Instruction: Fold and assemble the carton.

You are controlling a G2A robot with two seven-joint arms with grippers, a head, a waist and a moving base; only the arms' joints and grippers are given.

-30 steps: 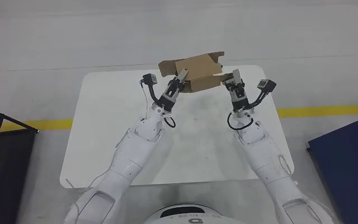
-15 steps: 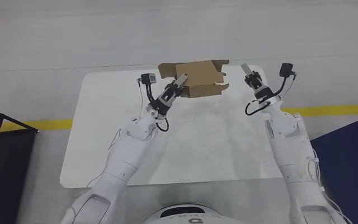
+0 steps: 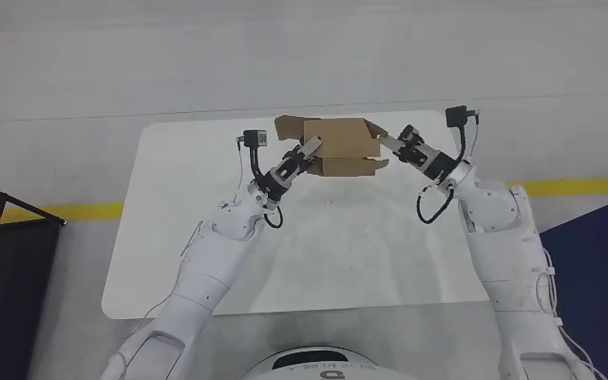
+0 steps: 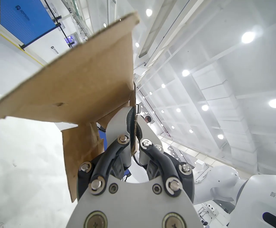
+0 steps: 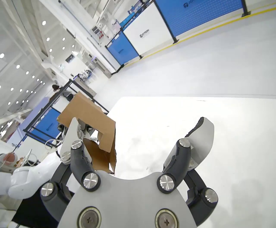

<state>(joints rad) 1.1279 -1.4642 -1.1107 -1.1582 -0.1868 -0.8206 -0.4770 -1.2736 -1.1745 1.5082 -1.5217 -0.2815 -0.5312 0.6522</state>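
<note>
One white table spreads wide on the near side. Over its far edge, one carton (flaps splayed) is pinched at its left near wall by the left gripper. The right gripper, fingers spread wide, sits just beside its right end.

This was a large industrial hall, set up as a robotics test floor rather than a home or office. A high white ceiling ran on girders, studded with rows of round lamps. The pale, glossy floor carried a yellow lane line. Blue partition panels on black frames fenced off bays, and black-framed workstations stood farther back. A plain white desk with rounded corners stood alone on the open floor.
</note>
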